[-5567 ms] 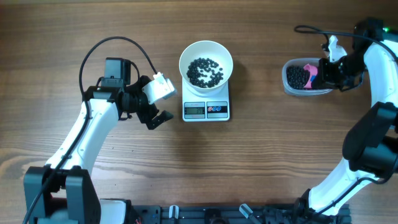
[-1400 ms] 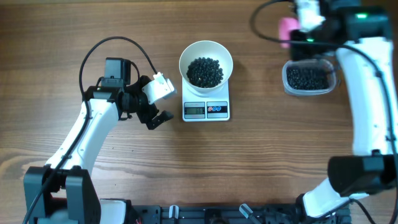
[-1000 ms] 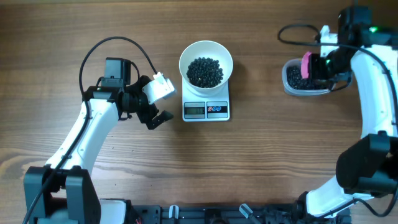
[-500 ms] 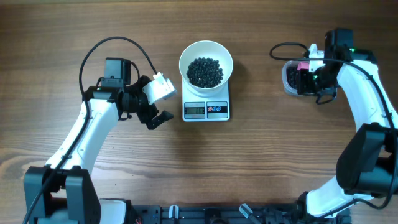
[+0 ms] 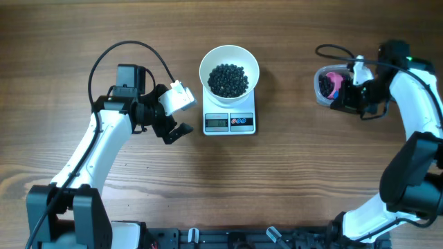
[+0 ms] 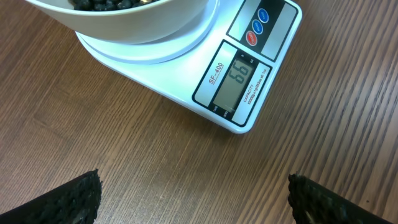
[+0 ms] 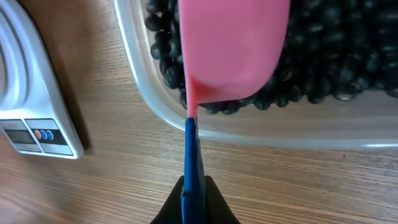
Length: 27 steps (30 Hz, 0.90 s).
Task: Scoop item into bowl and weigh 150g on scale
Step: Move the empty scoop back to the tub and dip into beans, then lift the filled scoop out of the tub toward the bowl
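Right tool [image 7: 194,193] clamped on pink plastic scoop [image 7: 233,43] over tiny black beads [image 7: 329,56] at 3 o'clock; left tool [image 5: 178,114] apart

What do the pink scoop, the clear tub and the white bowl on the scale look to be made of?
Pink scoop with a blue handle: probably plastic, matte and evenly coloured, with a thin moulded edge.
Clear rounded tub: transparent plastic; the dark beads show through its glossy wall.
Round white bowl: smooth and opaque; could be ceramic or plastic, the look leaves that open.
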Motion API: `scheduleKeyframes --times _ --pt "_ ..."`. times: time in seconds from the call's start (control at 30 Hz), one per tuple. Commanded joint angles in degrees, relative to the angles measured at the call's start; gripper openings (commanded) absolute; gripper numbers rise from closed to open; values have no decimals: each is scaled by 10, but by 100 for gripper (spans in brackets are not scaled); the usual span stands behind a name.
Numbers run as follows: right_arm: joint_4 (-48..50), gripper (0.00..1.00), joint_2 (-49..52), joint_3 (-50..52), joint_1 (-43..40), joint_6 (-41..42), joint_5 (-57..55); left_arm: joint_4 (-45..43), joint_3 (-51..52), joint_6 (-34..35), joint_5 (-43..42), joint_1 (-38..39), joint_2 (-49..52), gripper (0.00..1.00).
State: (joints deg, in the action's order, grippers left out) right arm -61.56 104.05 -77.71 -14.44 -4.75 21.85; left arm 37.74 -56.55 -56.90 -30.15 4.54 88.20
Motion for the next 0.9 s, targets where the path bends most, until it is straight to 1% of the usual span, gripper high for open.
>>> scheduleKeyframes --times 0.0,0.1,0.23,0.3,0.4,0.5,0.57,0.63,0.73,0.87 --pt "-4 4 14 -3 -49 0 54 0 4 -5 -13 -3 5 100" --pt "-1 4 14 -3 -90 -25 107 0 4 -5 -13 -3 5 100" --pt "7 4 14 -3 -152 -60 214 0 4 -5 -13 -3 5 100" --pt "7 4 14 -3 -170 -75 265 0 4 -5 -13 -3 5 100" --pt "7 4 14 -3 -181 -87 310 0 4 -5 -13 -3 5 100" --pt "7 4 14 -3 -180 -89 345 0 4 -5 -13 -3 5 100" --pt "7 4 14 -3 -177 -95 387 0 4 -5 -13 -3 5 100" --pt "8 4 14 -3 -167 -94 399 0 4 -5 -13 -3 5 100" --pt "14 4 12 -4 -137 -91 419 0 4 -5 -13 -3 5 100" --pt "48 4 11 -21 -73 -50 440 0 4 -5 -13 -3 5 100"
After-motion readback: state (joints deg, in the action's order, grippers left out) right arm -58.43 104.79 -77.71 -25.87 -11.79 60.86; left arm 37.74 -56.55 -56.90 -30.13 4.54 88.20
